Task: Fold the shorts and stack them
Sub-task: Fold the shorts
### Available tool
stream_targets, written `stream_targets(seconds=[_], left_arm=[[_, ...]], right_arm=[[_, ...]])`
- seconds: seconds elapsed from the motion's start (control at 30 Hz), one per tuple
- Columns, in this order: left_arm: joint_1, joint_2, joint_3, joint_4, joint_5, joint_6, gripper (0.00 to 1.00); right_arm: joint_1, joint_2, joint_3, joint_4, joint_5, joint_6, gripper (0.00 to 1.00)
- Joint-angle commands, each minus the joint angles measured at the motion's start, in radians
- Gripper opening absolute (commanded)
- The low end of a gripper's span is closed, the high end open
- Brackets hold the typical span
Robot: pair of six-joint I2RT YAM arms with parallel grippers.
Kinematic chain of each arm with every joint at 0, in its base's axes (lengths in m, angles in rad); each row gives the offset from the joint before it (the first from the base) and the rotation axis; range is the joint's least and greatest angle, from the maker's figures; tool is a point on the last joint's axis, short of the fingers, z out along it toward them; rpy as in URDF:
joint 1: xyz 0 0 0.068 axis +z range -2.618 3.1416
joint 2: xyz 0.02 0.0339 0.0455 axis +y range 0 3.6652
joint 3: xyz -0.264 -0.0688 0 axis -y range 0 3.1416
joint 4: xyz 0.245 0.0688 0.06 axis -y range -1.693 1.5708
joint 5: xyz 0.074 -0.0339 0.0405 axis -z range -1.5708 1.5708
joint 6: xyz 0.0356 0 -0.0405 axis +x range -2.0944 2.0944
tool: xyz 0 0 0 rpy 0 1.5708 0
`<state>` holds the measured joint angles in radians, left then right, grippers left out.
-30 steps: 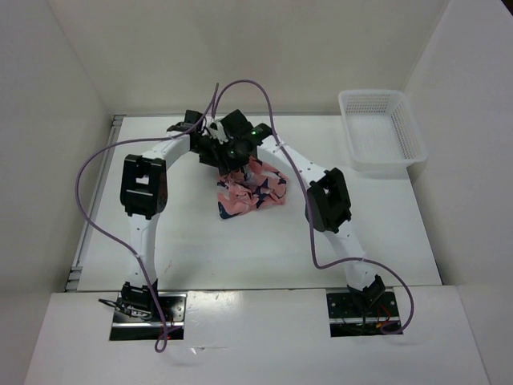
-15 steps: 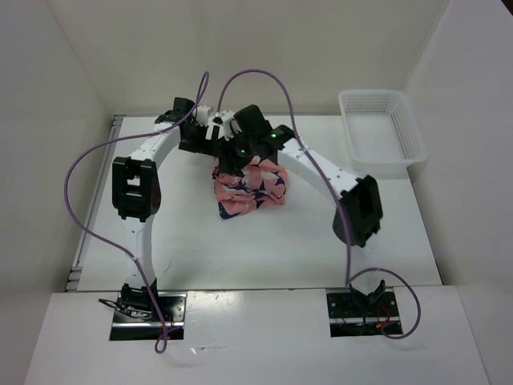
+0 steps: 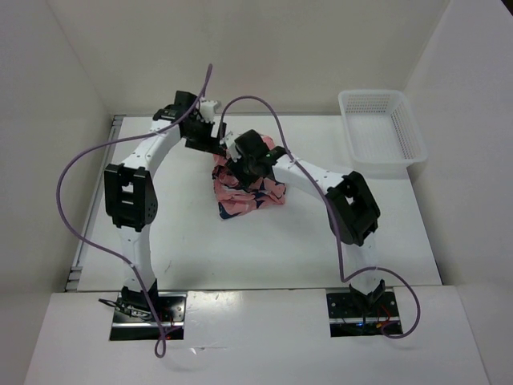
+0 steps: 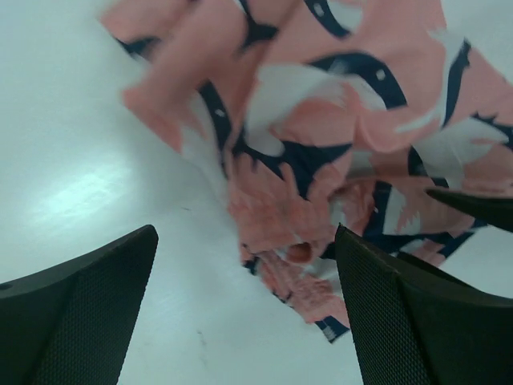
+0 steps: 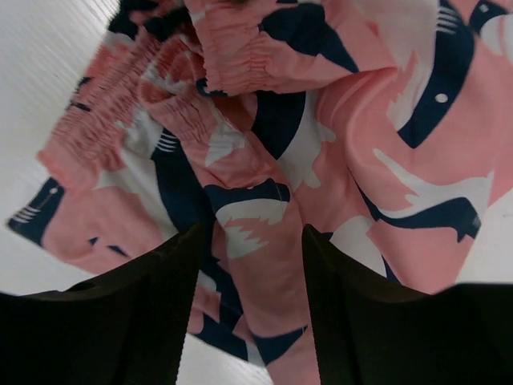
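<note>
A white table fills the middle of the overhead view, its surface smooth and faintly glossy. Plain white walls box it in on three sides: a back wall, a left wall and a right wall, all bare flat panels. A thin metal rail runs along the table's left edge, beside the left wall. Along the near side lies a glossy white ledge with soft reflections. The light is even and diffuse, casting faint shadows. Close up from the left wrist, the table shows a pale sheen.
</note>
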<state>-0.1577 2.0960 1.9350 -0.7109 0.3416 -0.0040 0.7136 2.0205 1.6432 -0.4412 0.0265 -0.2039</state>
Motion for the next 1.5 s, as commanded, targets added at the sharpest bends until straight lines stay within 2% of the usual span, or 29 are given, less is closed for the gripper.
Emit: stream_targets(seconds=[0.0, 0.2, 0.47, 0.53, 0.67, 0.77, 0.8, 0.87, 0.9, 1.0, 1.17, 1.3, 1.47], left_arm=[[-0.034, -0.014, -0.074, -0.050, 0.033, 0.004, 0.95], [-0.034, 0.006, -0.083, -0.041, 0.053, 0.004, 0.77], [-0.034, 0.008, -0.132, -0.064, 0.031, 0.004, 0.70], [-0.034, 0.024, -0.142, -0.053, 0.057, 0.004, 0.70], [-0.034, 0.065, -0.128, -0.024, 0.093, 0.004, 0.70], [-0.034, 0.078, -0.146, 0.027, 0.057, 0.004, 0.68], [-0.034, 0.090, -0.146, 0.050, 0.027, 0.004, 0.66], [-0.034, 0.104, -0.156, 0.070, 0.027, 0.004, 0.57], [-0.034, 0.117, -0.156, 0.079, 0.027, 0.004, 0.46], [-0.025, 0.143, -0.124, 0.088, 0.083, 0.004, 0.28], [-0.016, 0.179, -0.084, 0.088, 0.096, 0.004, 0.12], [0.015, 0.200, -0.028, 0.079, 0.083, 0.004, 0.11], [0.024, 0.211, 0.005, 0.070, 0.083, 0.004, 0.10]], right_arm=[[0.009, 0.017, 0.018, 0.087, 0.041, -0.057, 0.59], [0.009, 0.040, -0.014, 0.096, 0.041, -0.098, 0.59], [0.009, 0.063, -0.049, 0.107, 0.064, -0.117, 0.54], [0.009, 0.063, -0.049, 0.107, 0.053, -0.126, 0.54], [0.009, 0.072, -0.049, 0.107, 0.053, -0.126, 0.48], [0.009, 0.072, -0.049, 0.107, 0.053, -0.126, 0.37], [0.009, 0.072, -0.059, 0.098, 0.053, -0.126, 0.27], [0.009, 0.063, -0.059, 0.098, 0.053, -0.126, 0.13], [0.009, 0.054, -0.059, 0.088, 0.043, -0.126, 0.01], [0.009, 0.015, -0.059, 0.079, 0.021, -0.161, 0.00], [0.009, -0.112, -0.127, 0.055, -0.095, -0.224, 0.00], [0.009, -0.256, -0.267, 0.076, -0.203, -0.270, 0.00], [0.009, -0.358, -0.358, 0.116, -0.227, -0.281, 0.00]])
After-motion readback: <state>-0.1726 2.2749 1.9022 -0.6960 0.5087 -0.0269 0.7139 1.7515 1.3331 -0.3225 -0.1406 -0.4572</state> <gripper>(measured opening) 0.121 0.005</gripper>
